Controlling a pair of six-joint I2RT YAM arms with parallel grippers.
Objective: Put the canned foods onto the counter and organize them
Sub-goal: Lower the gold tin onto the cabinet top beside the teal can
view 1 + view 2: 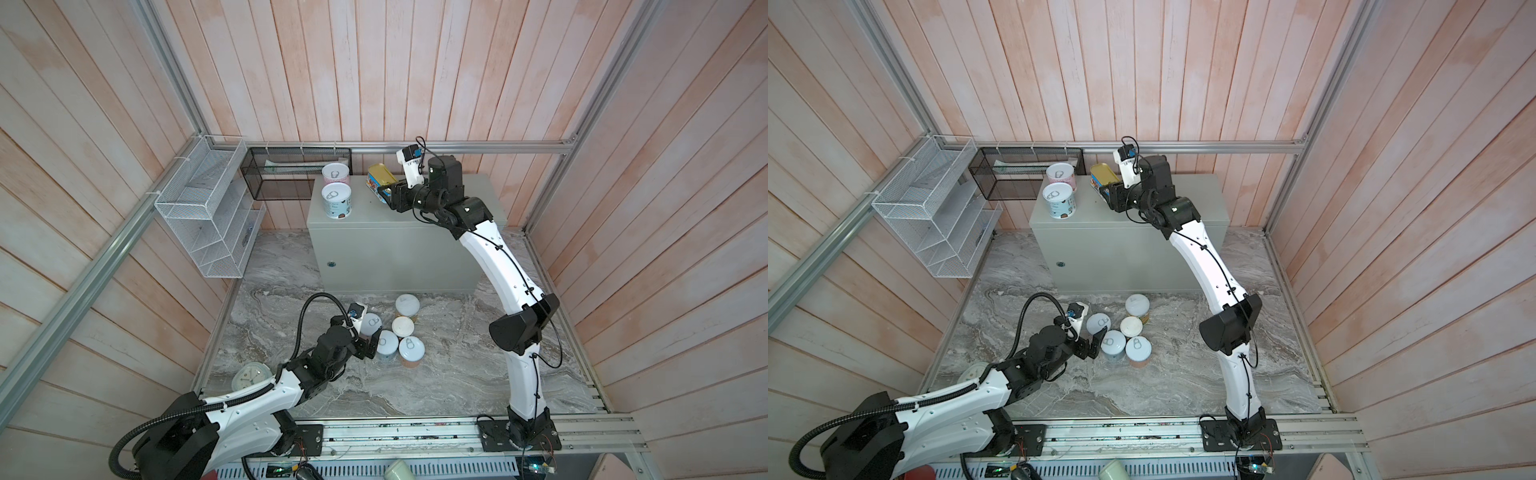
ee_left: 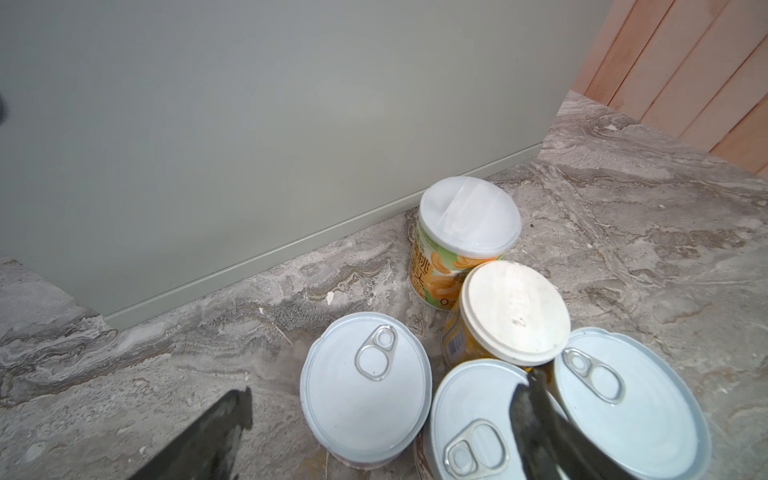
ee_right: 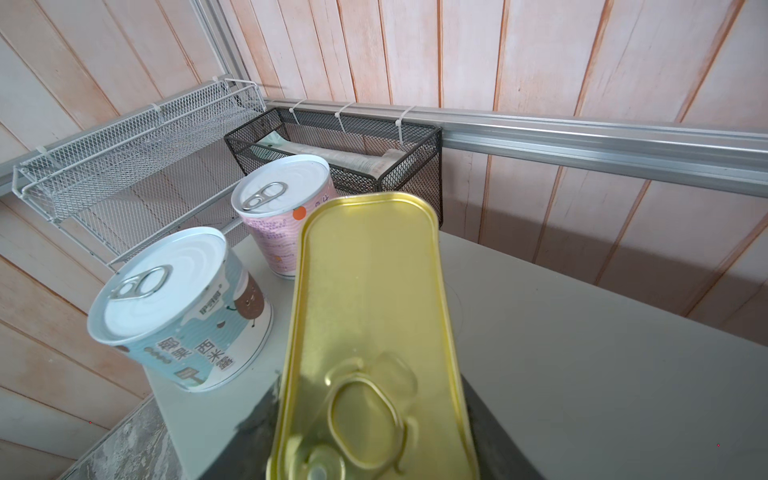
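Note:
The counter (image 1: 395, 232) carries a pink can (image 1: 335, 173) and a blue can (image 1: 336, 200) at its left end. My right gripper (image 1: 384, 193) is shut on the flat gold tin (image 3: 370, 299), which it holds tilted over the counter's top (image 3: 582, 374), just right of those two cans. On the marble floor in front stand three pull-tab cans (image 2: 365, 386) (image 2: 469, 424) (image 2: 631, 399) and two white-lidded orange-green cans (image 2: 469, 220) (image 2: 515, 311). My left gripper (image 2: 390, 384) is open and low over the leftmost pull-tab can. One finger is left of it and the other finger (image 2: 536, 415) is above the neighbouring can.
A black mesh basket (image 1: 291, 174) hangs on the back rail just left of the counter. A white wire rack (image 1: 208, 208) is fixed to the left wall. A pale clock (image 1: 249, 374) sits on the marble surface (image 1: 436, 374) beside my left arm. Wooden walls close in three sides.

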